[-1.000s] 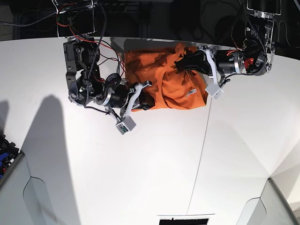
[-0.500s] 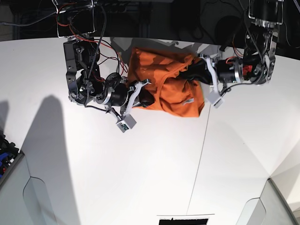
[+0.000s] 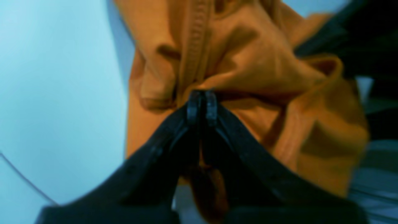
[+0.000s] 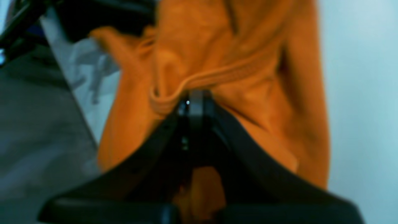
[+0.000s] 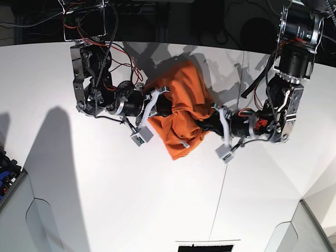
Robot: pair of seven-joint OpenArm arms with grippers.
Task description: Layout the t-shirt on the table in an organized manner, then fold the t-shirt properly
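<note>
Left gripper [image 3: 201, 104]: fingers pressed together, pinching a fold of the t-shirt [image 3: 248, 77]. Right gripper [image 4: 194, 104]: fingers pressed together on a ribbed hem of the shirt. Base view: orange shirt bunched between both grippers, above the white table [image 5: 157, 205], near its far edge.

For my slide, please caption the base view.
Both grippers, left gripper and right gripper, pinch the bunched orange t-shirt.

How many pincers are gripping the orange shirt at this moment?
2. The left pincer is shut on the plain orange fabric t-shirt at its right side in the base view; the right pincer is shut on its left side.
</note>
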